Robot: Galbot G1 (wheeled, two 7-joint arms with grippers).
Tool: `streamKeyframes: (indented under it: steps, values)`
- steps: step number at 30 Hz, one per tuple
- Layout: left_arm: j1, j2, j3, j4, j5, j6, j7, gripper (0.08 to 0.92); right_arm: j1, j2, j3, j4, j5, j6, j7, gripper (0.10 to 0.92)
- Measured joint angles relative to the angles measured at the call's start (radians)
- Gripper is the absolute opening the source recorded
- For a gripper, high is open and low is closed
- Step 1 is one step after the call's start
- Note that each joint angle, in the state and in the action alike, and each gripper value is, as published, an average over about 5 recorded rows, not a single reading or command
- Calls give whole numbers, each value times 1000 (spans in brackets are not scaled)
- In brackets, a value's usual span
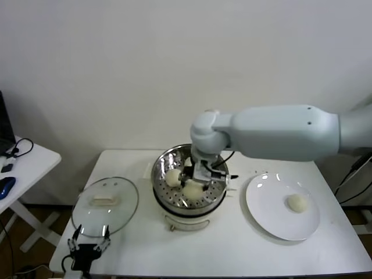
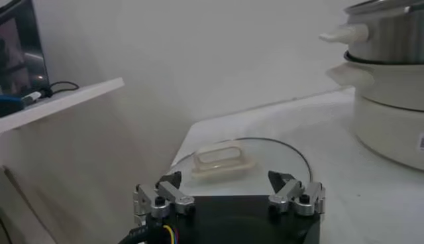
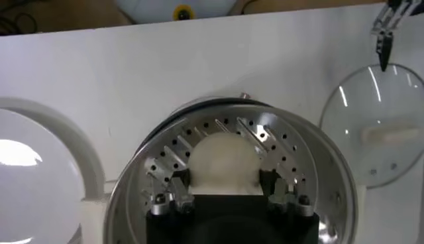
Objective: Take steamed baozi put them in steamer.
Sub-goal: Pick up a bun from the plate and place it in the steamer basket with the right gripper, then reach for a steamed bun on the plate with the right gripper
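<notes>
- The round shiny stainless-steel steamer with its perforated tray stands on a white base at the middle of the white table.
- The right gripper reaches down inside the steamer; its fingers sit against both sides of a smooth cream-white steamed bun, holding it on the tray.
- A second cream-white bun lies in the steamer, just to the left of the held one.
- A third bun rests on the flat white round plate, to the right of the steamer.
- The round glass lid with a pale handle lies flat to the left of the steamer.
- The left gripper hangs at the table's front edge near the lid, well apart from the steamer, jaws spread wide with nothing between them.
</notes>
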Motion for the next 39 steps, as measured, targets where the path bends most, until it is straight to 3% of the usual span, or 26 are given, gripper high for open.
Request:
streamKeyframes:
  steps: [19,25,32,39]
  values:
    - [0,0,-3,1,1,0,1,823,-136,52,25,-69,-128,3,15,681]
    - [-4,0,-2,2,1,0,1,823,-143,49,40,-75,-132,7,32,799]
    - [-4,-1,-2,-1,1,1,2,823,-107,16,45,-63,-83,16,29,822]
    - [-2,0,-2,-4,0,2,2,823,29,-57,-12,-62,71,31,-22,823]
